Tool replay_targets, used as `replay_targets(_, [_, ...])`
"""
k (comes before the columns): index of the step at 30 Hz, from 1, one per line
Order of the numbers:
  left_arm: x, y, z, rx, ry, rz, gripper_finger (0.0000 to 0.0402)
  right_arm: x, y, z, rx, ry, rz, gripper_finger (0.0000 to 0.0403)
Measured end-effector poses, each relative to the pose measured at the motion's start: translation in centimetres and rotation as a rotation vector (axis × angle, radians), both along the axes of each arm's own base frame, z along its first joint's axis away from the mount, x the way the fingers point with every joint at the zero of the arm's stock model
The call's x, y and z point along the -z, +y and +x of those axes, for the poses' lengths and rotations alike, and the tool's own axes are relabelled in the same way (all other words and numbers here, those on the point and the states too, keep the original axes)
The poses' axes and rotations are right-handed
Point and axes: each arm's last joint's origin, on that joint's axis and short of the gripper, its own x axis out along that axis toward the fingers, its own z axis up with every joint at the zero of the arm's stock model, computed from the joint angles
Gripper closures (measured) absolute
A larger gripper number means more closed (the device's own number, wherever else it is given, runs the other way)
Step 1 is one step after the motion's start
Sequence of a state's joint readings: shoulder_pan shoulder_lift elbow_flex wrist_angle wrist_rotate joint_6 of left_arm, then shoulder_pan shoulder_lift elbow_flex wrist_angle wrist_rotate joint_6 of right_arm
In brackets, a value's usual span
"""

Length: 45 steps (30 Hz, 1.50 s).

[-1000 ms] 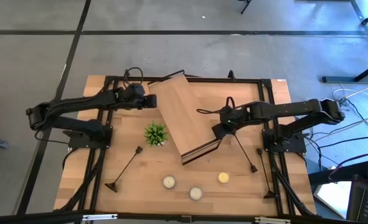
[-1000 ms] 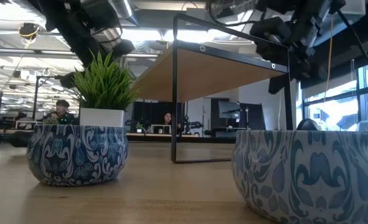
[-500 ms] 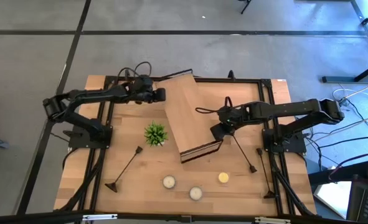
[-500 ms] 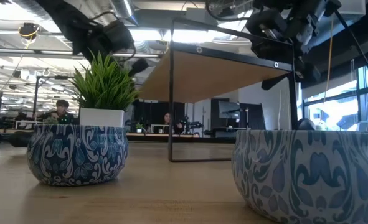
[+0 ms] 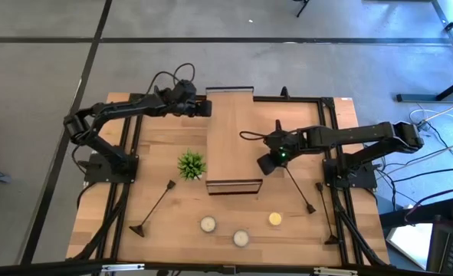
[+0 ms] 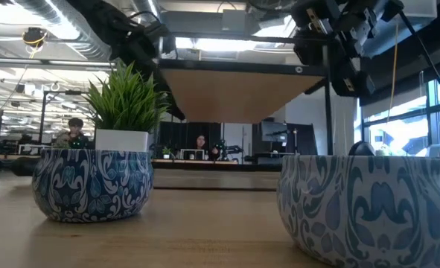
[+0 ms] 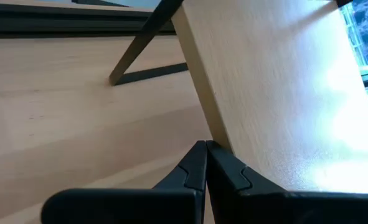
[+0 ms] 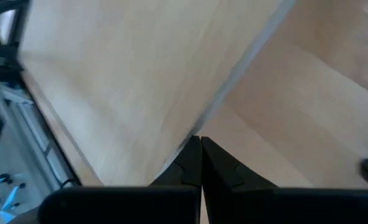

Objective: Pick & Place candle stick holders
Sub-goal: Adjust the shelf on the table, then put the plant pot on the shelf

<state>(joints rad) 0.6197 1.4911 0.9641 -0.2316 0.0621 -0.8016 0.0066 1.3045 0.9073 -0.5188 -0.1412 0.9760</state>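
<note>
Two candle stick holders lie flat on the table (image 5: 157, 153), as the high view shows. One candle stick holder (image 5: 153, 208) lies on the left arm's side of the wooden shelf (image 5: 231, 138), near the green potted plant (image 5: 192, 165). The second candle stick holder (image 5: 299, 188) lies on the right arm's side of the shelf. A third thin rod (image 5: 325, 218) lies farther out on that side, along the black frame; its type cannot be confirmed.

The shelf is a light wood board on black metal legs, standing at the table's centre. Three small round candles (image 5: 241, 237) sit near the shelf's front end.

The left gripper (image 5: 205, 110) is at the shelf's far left corner; its wrist view shows the fingers (image 7: 196, 167) pressed together beside the board edge. The right gripper (image 5: 263, 163) is at the shelf's right edge, fingers (image 8: 193, 158) together against the board edge.

The low view alone shows two blue-patterned bowls (image 6: 93, 182) in front of the plant, and people (image 6: 74, 130) seated in the room behind.
</note>
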Motion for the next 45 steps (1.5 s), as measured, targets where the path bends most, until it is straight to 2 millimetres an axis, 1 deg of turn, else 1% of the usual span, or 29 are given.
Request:
replay_targets(3, [0.0, 0.0, 0.0, 0.004, 0.002, -0.001, 0.04, 0.0, 0.3, 0.3, -0.011, -0.023, 0.002, 0.0402])
replay_targets(11, [0.0, -0.2, 0.1, 0.029, 0.0, -0.004, 0.04, 0.2, 0.5, 0.4, -0.02, -0.011, 0.016, 0.0402])
replay_targets(15, [-0.1, -0.2, 0.0, 0.048, 0.007, 0.006, 0.04, 0.5, 0.6, 0.0, -0.02, 0.04, 0.017, 0.0402])
replay_targets(18, [-0.5, -0.3, -0.4, 0.059, 0.022, 0.018, 0.04, 0.8, 0.6, -0.5, -0.015, 0.102, 0.023, 0.0402])
replay_targets(23, [-1.6, -0.3, -1.8, 0.046, 0.058, 0.057, 0.04, 1.2, 0.6, -1.4, -0.03, 0.206, 0.045, 0.0402])
replay_targets(27, [-2.8, -0.8, -2.9, 0.066, 0.063, 0.086, 0.04, 1.3, 0.7, -1.6, -0.054, 0.221, 0.063, 0.0402])
replay_targets(30, [-3.9, -1.4, -3.7, 0.124, 0.045, 0.103, 0.04, 1.3, 0.8, -1.6, -0.065, 0.221, 0.074, 0.0402])
replay_targets(38, [-6.8, -4.3, -6.3, 0.385, -0.045, 0.11, 0.0399, 1.0, 1.0, -1.7, -0.164, 0.193, 0.122, 0.0397])
replay_targets(45, [-8.9, -6.9, -8.6, 0.489, -0.135, 0.098, 0.0398, 0.7, 1.1, -1.7, -0.195, 0.172, 0.137, 0.0395])
